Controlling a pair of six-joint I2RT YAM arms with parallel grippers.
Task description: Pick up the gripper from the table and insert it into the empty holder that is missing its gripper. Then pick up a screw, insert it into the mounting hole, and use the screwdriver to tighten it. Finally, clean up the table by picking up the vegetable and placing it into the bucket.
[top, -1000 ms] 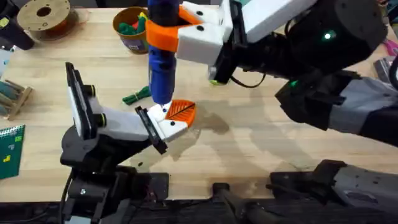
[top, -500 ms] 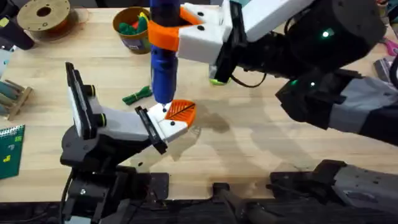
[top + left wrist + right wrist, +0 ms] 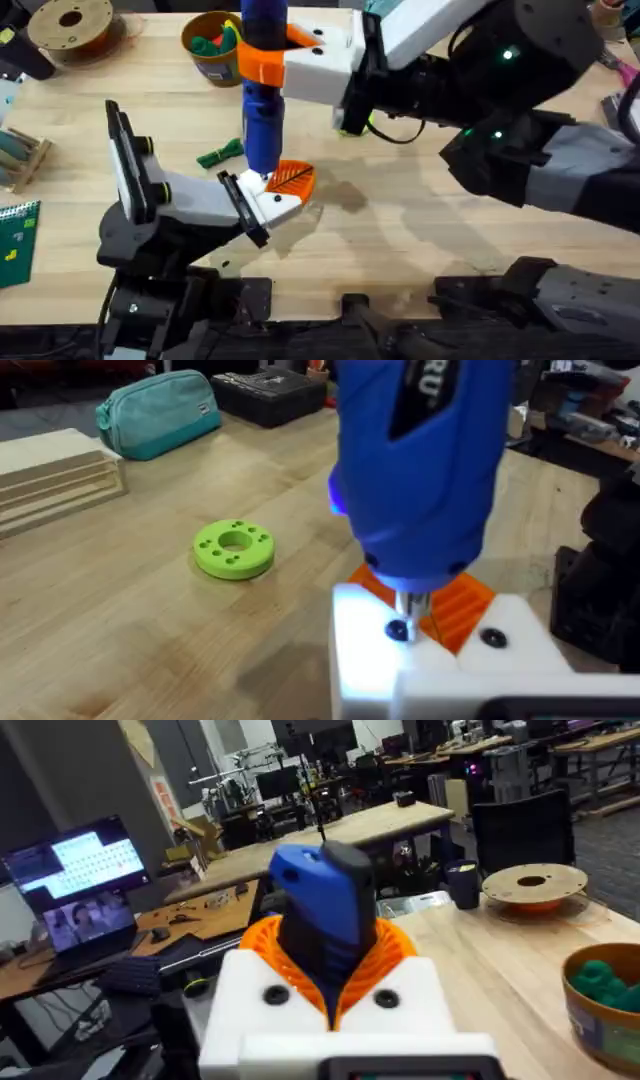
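One blue screwdriver (image 3: pixel 262 100) stands upright, long axis vertical, bit pointing down, clamped between the orange pads of the right tool (image 3: pixel 268 55). Its metal bit (image 3: pixel 408 607) meets a dark screw (image 3: pixel 397 630) in the white holder (image 3: pixel 272 203) at the tip of the left tool (image 3: pixel 262 200); whether that tool's fingers are parted cannot be told. A ribbed orange part (image 3: pixel 291 179) sits on the holder, just beside the bit. On the worktop (image 3: pixel 400 220) the dark green vegetable (image 3: pixel 219 154) lies near the holder, and the bucket (image 3: pixel 211 45) stands farther back.
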